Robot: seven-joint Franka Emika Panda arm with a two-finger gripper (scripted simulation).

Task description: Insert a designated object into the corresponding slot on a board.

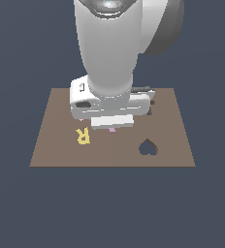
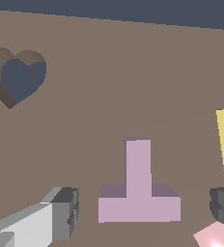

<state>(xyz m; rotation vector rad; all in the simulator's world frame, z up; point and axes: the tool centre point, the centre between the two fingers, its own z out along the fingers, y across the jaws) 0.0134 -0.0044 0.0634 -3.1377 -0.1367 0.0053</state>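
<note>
The small flat light-purple T-shaped block (image 2: 138,195) lies flat on the flat brown board (image 2: 133,72), right between the claw's (image 2: 143,212) two wide-open fingers (image 2: 61,212). The claw holds nothing. A yellow letter R (image 1: 83,135) sits just beside the claw, and the dark heart-shaped hole (image 2: 20,77) is farther off.

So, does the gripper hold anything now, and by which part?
Nothing is held. The gripper is open, one finger on each side of the T, not touching it.

The lilac T block (image 2: 138,193) lies flat between the hand's (image 2: 143,212) spread fingers (image 2: 63,212).
</note>
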